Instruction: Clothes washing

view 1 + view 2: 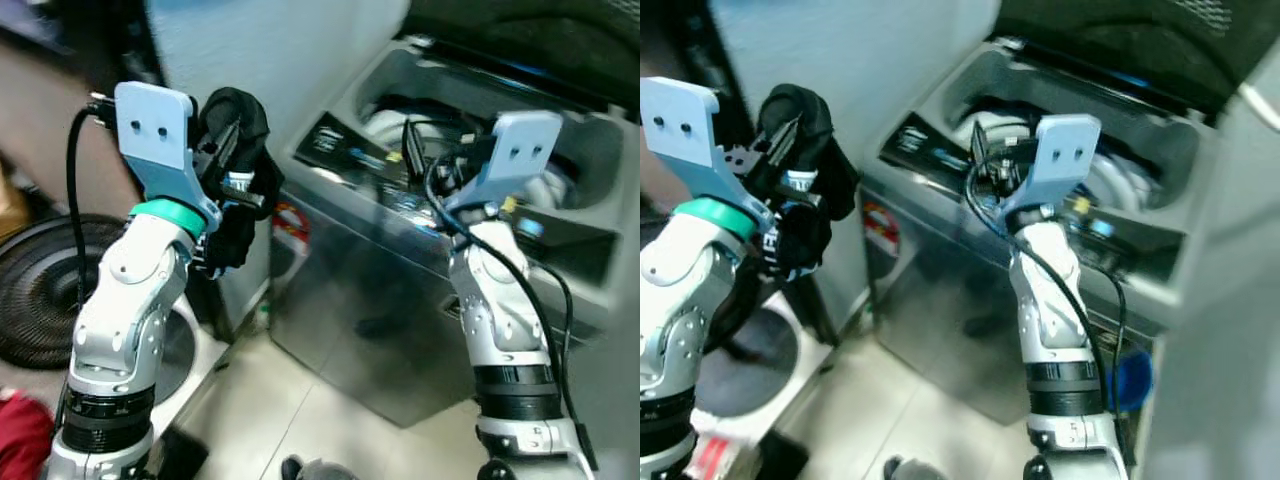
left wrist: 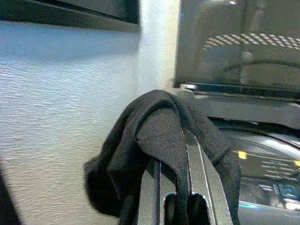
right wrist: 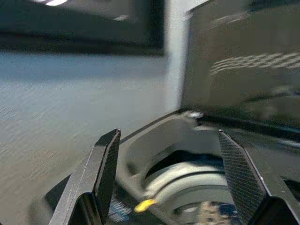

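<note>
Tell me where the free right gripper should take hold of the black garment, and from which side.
Grip the loose bunch of the black garment hanging below the left gripper, probably from the washer side. The upper fold is pinched between the left fingers, while the lower folds hang free. The right gripper is open above the drum.

Home laundry corner: open top-load washing machine (image 1: 440, 290), tiled floor (image 1: 290, 410), floor fan (image 1: 40, 290) beside.

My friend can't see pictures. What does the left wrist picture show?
Two black fingers pinch a bunched black cloth in front of a pale wall. Behind it, to one side, sits the open washing machine.
</note>
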Available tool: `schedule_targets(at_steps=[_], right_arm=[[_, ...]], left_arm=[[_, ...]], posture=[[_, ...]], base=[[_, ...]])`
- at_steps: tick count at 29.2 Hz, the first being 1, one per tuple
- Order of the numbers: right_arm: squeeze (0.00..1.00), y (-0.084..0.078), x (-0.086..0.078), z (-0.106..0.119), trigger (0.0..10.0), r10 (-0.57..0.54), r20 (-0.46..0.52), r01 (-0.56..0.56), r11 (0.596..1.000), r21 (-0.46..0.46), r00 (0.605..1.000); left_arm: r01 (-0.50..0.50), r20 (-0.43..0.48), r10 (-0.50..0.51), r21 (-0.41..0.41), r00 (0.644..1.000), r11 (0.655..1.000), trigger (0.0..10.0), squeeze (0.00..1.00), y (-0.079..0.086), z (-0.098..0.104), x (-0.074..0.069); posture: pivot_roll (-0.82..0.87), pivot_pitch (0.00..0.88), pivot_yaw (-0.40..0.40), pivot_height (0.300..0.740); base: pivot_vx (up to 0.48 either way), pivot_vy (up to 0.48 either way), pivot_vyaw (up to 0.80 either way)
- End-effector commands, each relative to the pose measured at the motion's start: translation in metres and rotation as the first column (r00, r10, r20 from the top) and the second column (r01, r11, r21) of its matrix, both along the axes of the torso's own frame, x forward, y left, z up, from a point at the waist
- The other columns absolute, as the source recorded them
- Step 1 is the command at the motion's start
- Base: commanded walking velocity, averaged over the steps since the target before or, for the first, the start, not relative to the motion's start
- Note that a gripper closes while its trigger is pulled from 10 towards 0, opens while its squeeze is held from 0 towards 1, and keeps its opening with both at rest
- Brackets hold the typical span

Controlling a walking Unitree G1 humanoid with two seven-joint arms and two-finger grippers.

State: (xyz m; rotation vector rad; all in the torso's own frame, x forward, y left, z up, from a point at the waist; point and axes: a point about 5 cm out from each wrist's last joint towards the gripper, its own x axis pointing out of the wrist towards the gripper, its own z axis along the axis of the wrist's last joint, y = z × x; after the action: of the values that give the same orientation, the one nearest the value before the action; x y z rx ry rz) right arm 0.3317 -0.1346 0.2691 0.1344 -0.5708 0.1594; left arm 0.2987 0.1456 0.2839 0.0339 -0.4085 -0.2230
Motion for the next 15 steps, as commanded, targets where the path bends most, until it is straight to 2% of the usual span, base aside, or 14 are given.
schedule_targets(at_steps=[1,15], right_arm=[[0.0,-0.0029,-0.0011,0.0002,10.0,-0.005,-0.006,0.006,0.999,0.032,1.0],[0.0,-0.004,-0.0007,-0.0012,10.0,0.001,-0.027,0.001,0.997,0.072,1.0]], left_arm=[[-0.001,-0.007,0.001,0.005,1.0,1.0,10.0,0.0,0.0001,-0.0018,0.0004],[-0.014,-0.004,0.014,0.001,1.0,1.0,10.0,0.0,0.0022,-0.0006,0.0013]], posture=[[0.01,0.046,-0.01,0.74],[0.02,0.054,-0.009,0.74]], base=[[0.0,0.0,-0.8],[0.0,0.0,-0.8]])
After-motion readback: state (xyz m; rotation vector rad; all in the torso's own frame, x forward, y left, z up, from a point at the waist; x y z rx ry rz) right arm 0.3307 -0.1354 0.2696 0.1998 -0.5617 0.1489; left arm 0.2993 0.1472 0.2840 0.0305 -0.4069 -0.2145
